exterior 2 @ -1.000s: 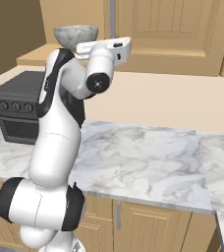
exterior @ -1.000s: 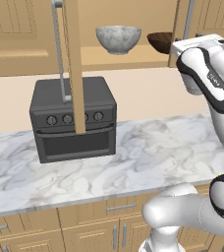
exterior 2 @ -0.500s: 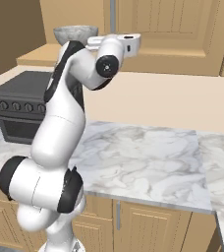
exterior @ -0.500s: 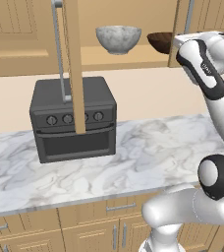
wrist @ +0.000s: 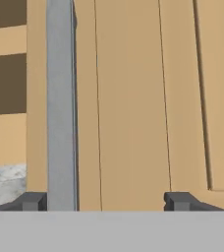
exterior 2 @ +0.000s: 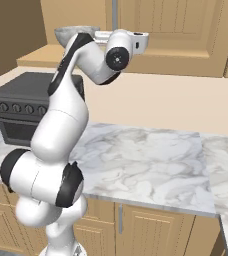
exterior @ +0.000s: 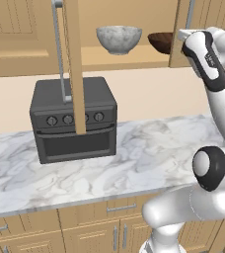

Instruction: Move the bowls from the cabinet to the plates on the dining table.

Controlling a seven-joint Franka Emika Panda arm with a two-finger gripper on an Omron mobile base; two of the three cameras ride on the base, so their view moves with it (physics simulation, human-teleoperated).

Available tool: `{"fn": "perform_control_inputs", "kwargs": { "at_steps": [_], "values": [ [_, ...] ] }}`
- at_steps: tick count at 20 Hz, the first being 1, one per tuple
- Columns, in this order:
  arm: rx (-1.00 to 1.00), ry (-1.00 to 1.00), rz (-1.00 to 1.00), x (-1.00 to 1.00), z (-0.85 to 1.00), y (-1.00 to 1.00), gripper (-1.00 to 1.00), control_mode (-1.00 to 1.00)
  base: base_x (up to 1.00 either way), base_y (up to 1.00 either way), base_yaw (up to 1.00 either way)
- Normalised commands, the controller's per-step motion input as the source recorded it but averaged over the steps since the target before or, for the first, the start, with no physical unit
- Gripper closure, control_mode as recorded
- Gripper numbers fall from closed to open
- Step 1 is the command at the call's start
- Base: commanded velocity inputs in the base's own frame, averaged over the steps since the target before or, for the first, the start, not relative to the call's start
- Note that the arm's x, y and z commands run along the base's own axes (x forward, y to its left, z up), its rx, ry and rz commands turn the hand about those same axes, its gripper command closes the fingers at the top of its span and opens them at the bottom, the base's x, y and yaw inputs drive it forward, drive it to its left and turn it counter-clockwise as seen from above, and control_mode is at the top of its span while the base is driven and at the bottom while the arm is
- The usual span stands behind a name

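**A:** Hand view first: what do you see there?

**B:** The gripper (wrist: 104,202) is close to a cabinet door (wrist: 148,98). Its two tips stand wide apart and nothing is between them except the door face and the silver handle. The silver handle (wrist: 61,103) runs just beside the left tip; I cannot tell if they touch.

**A:** And the bowls?

**B:** Both are on the cabinet shelf (exterior: 134,55). The stone bowl (exterior: 119,38) sits in the open middle part. The wood bowl (exterior: 162,41) is to its right, partly hidden behind the arm and the right door.

**A:** So how far is the task?

**B:** I judge it is at the beginning. No bowl is lifted, and the plates and the dining table are not in these pictures. Both bowls must be taken out and carried.

**A:** What does one view give that another does not?

**B:** The left base view shows both bowls, and also the oven (exterior: 74,123) on the counter (exterior: 149,153). The right base view shows the stone bowl (exterior 2: 68,34) behind the arm, and I cannot find the wood bowl there. The spread of the tips is clear from the hand view.
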Motion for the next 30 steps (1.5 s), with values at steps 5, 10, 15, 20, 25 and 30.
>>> {"fn": "perform_control_inputs", "kwargs": {
  "at_steps": [5,10,15,20,25,30],
  "values": [
    [0.04,-0.01,0.00,0.35,-0.29,0.16,1.00,-1.00,0.00,0.00,0.00],
    [0.01,-0.04,-0.03,0.26,-0.18,0.25,1.00,-1.00,0.00,0.00,0.00],
    [0.00,-0.05,-0.05,0.13,-0.13,0.48,1.00,-1.00,0.00,0.00,0.00],
    [-0.01,-0.02,-0.05,0.19,-0.18,0.49,1.00,-1.00,0.00,0.00,0.00],
    [0.06,0.10,0.00,0.49,-0.16,-0.03,1.00,-1.00,0.00,0.00,0.00],
    [0.08,0.17,0.04,0.01,-0.12,-0.29,1.00,-1.00,0.00,0.00,0.00]
  ]
}}
